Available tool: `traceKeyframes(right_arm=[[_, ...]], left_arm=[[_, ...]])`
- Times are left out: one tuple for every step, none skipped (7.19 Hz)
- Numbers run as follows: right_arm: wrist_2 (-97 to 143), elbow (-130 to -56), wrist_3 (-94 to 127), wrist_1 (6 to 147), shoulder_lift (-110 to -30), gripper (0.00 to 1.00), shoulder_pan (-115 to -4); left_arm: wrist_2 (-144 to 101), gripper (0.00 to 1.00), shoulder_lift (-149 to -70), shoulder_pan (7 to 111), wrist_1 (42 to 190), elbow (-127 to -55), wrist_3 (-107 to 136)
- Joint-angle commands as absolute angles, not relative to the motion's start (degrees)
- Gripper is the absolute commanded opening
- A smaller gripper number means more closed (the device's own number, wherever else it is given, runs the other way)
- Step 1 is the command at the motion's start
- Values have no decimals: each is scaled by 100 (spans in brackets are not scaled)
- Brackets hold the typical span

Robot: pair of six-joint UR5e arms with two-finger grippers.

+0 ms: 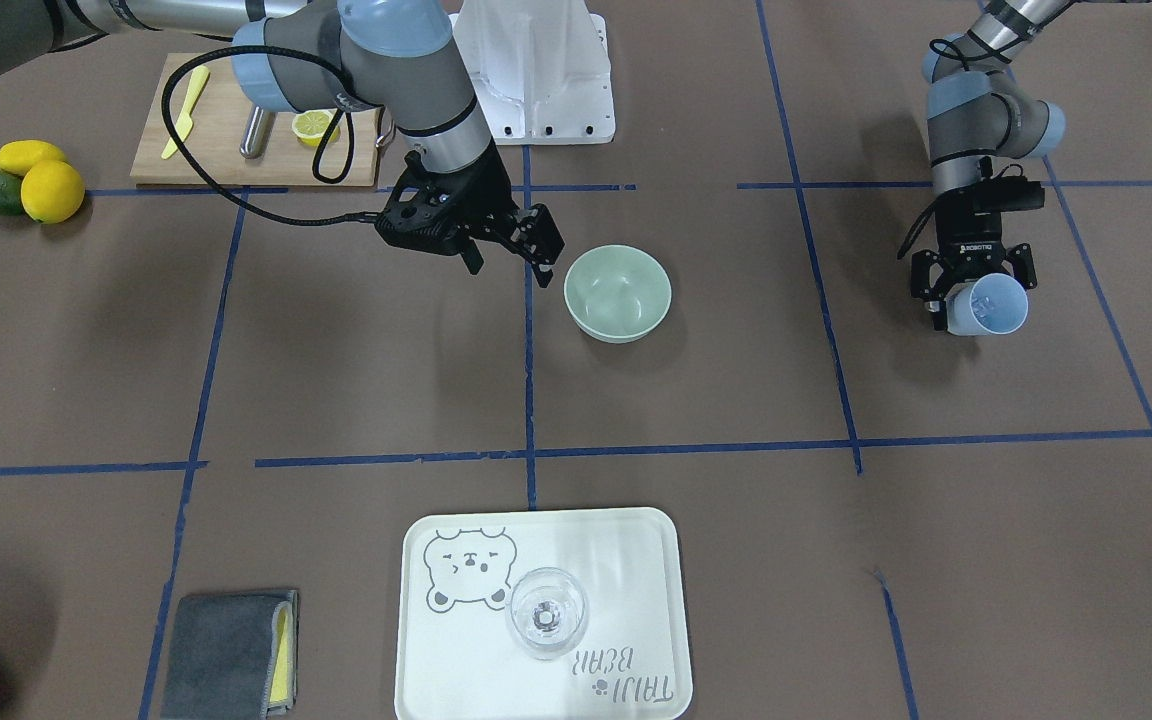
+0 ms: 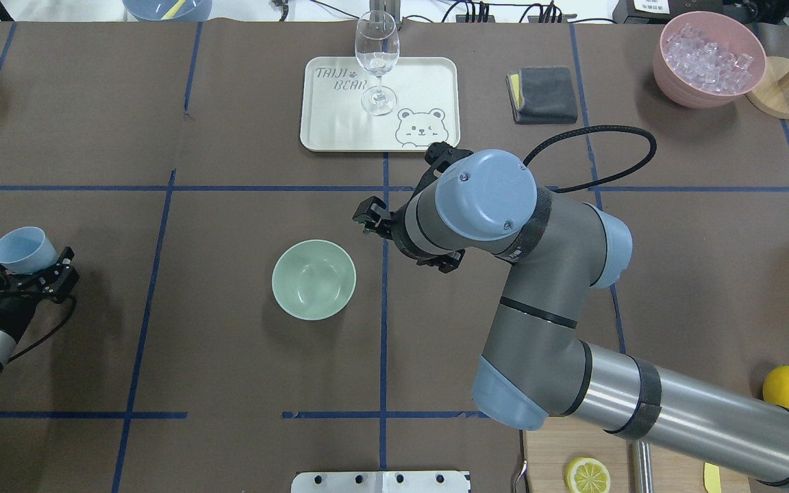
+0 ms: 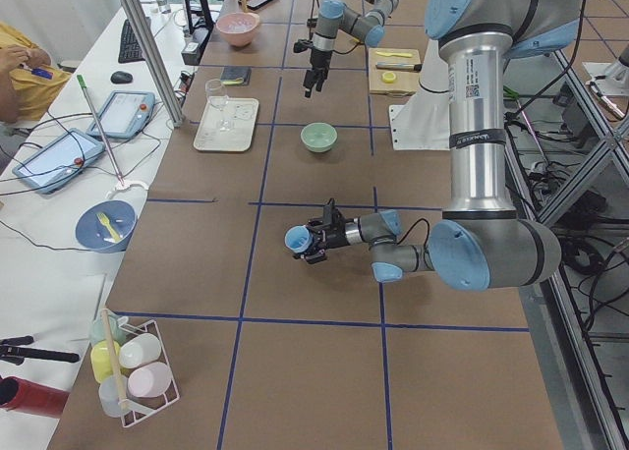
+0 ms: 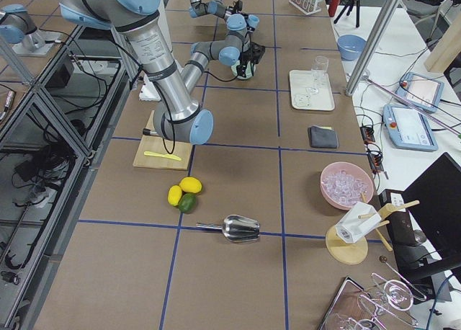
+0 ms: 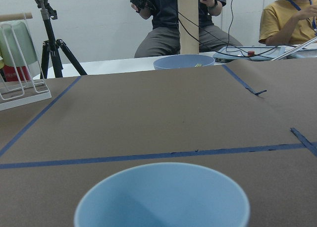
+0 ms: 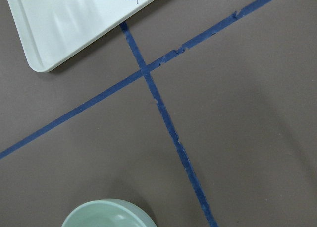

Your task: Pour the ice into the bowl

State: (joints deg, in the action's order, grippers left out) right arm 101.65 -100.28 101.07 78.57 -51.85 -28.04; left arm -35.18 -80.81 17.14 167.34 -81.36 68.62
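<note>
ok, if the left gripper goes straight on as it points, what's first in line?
The left gripper, open around the pale blue cup, points across the table; first in line looks like the blue bowl at the far edge, though depth is unclear.

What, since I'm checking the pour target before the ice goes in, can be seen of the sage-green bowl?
The bowl is round, pale sage-green, smooth and plain, like plastic or glazed ceramic. It stands upright, mouth up, on the brown table near its middle, beside a blue tape line. No ice plainly shows inside. Nothing touches it: the open right end effector hangs close by, apart from it.
</note>
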Motion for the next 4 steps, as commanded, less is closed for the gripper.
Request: traceKeyframes(right_arm=[[10160, -10028, 10107, 7857, -5185, 100, -2804], [10160, -10028, 10107, 7857, -5186, 100, -2804], [10160, -10028, 10107, 7857, -5186, 100, -2804], [10134, -10028, 10107, 7857, -5177, 100, -2804]], left_arm=[[-3516, 65, -8103, 1784, 16734, -8130, 6855], [-3533, 24, -8121, 1802, 16795, -8130, 6864], [-3542, 9, -8173, 1828, 16831, -8165, 6864], [-3551, 0, -8183, 1828, 17136, -8191, 6812]])
